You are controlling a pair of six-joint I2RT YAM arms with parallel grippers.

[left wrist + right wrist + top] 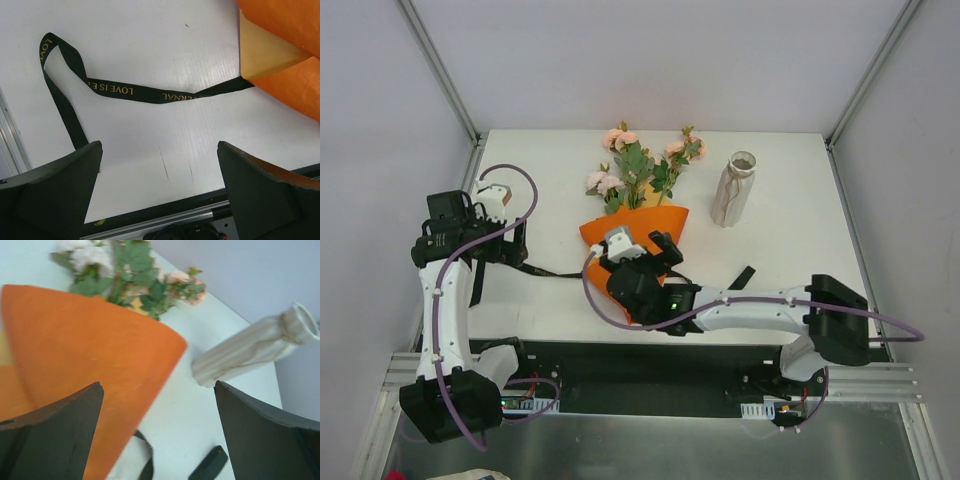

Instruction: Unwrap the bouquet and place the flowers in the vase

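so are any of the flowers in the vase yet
No, the vase has nothing in its mouth and the flowers all sit in the orange paper to its left.

My L tool: jaws spread wide, nothing btwn them, tilted downward. R tool same, empty. L arm stands bent; R arm lies low, reaching left.

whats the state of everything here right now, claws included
bouquet: lying on the table, wrapped
orange paper: rolled in a cone round the stems
ribbon: loose, flat on the table
flowers: in the paper, none in the vase
vase: upright, no flowers in it
left claw: open, holding nothing
right claw: open, holding nothing
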